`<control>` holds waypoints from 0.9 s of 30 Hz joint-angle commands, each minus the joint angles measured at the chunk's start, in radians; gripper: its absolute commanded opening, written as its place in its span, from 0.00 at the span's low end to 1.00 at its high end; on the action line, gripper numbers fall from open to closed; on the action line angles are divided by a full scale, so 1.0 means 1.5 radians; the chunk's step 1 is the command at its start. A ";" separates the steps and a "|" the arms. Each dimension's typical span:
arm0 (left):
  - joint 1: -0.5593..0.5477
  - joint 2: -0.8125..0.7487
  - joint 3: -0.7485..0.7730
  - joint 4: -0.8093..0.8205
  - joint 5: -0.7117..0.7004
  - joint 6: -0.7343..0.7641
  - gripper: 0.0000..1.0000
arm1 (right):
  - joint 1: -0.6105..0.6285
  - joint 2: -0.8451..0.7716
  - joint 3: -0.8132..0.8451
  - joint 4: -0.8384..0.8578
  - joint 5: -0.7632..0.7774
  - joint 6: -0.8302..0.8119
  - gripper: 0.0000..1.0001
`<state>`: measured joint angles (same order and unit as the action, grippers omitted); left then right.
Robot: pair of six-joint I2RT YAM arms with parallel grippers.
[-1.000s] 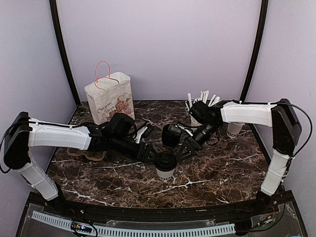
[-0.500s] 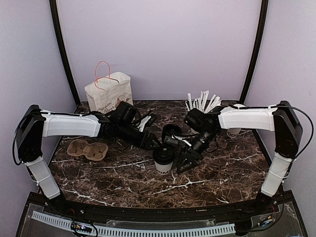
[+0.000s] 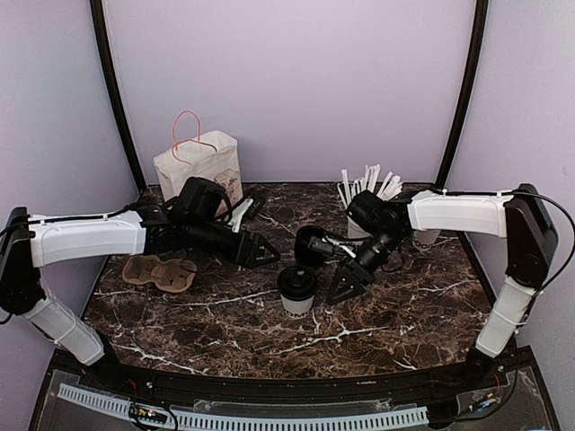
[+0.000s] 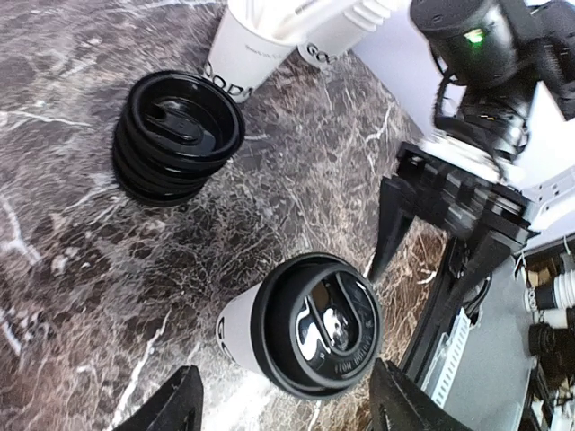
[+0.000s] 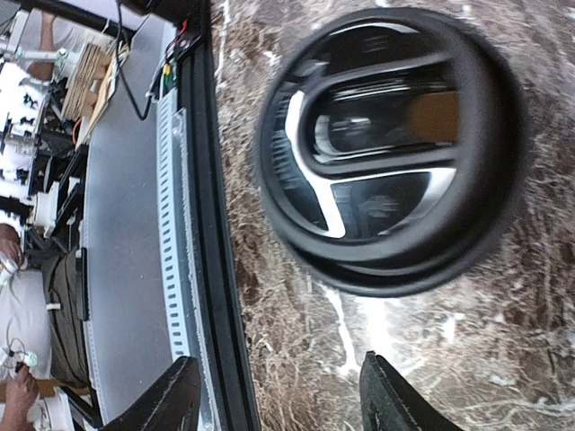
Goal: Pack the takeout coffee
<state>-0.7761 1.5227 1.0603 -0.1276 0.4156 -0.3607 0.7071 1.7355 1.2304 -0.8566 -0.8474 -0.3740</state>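
The takeout coffee (image 3: 296,290), a white paper cup with a black dome lid, stands upright on the marble table (image 3: 225,328) near the middle. My left gripper (image 3: 263,252) is open and empty, just left of and behind the cup. In the left wrist view the cup (image 4: 310,337) sits ahead of the open gripper (image 4: 283,415), apart from both fingers. My right gripper (image 3: 347,284) is open and empty, just right of the cup. The right wrist view shows the lid (image 5: 391,148) from above, ahead of the open gripper (image 5: 274,402).
A stack of black lids (image 3: 313,244) lies behind the cup. A paper bag with pink handles (image 3: 199,175) stands at the back left. A brown cup carrier (image 3: 162,271) lies at the left. A cup of white sticks (image 3: 359,202) and stacked lidless cups (image 3: 427,235) stand at the back right.
Both grippers were close round the cup. The left gripper has drawn back to the left and the right gripper has barely moved. The cup stands free.
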 commanded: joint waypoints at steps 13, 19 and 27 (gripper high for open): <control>0.022 -0.019 -0.152 0.195 0.039 -0.238 0.52 | -0.037 0.090 0.095 0.030 0.019 0.102 0.54; 0.022 0.017 -0.152 0.241 0.064 -0.256 0.50 | -0.043 0.094 0.097 0.034 0.007 0.107 0.53; 0.023 0.058 -0.136 0.260 0.076 -0.257 0.48 | -0.053 0.095 0.097 0.039 -0.002 0.114 0.49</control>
<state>-0.7433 1.5906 0.8360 0.2199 0.5014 -0.7380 0.6395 1.8668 1.3502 -0.8143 -0.8303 -0.2150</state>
